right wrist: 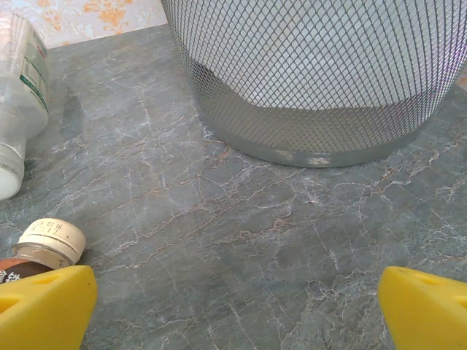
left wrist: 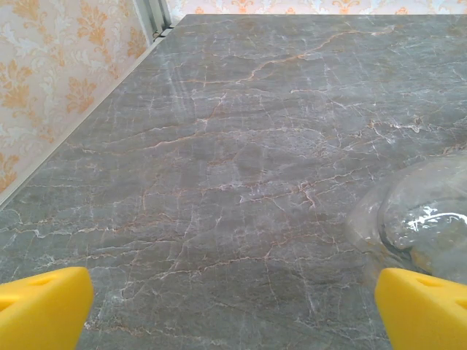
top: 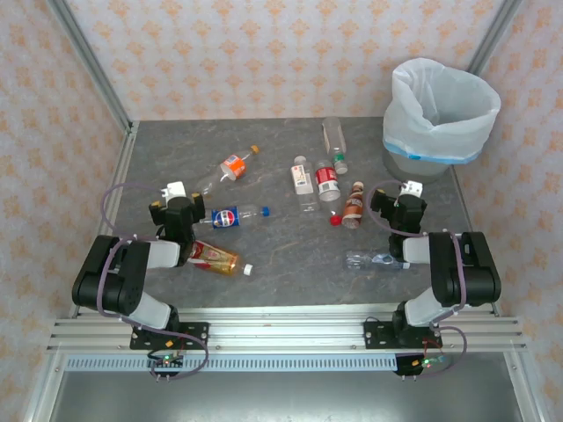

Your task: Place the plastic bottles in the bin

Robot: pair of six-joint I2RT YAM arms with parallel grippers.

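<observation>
Several plastic bottles lie on the grey marble table: an orange-labelled one (top: 230,167), a blue-labelled one (top: 233,215), an amber one (top: 215,257), two upright-lying ones with white (top: 303,180) and red (top: 327,183) labels, a clear one (top: 334,141), a brown one (top: 354,204) and a crushed clear one (top: 374,261). The bin (top: 422,160) stands at the far right, bag-lined. My left gripper (top: 173,190) (left wrist: 233,313) is open over bare table, a clear bottle's base (left wrist: 427,211) to its right. My right gripper (top: 411,187) (right wrist: 233,313) is open facing the bin's mesh wall (right wrist: 314,73), the brown bottle's cap (right wrist: 47,244) beside its left finger.
The red-labelled bottle's red cap (top: 335,220) lies near the brown bottle. Patterned walls and metal posts close the table on the left, back and right. Another clear bottle (right wrist: 22,95) lies left of the bin in the right wrist view.
</observation>
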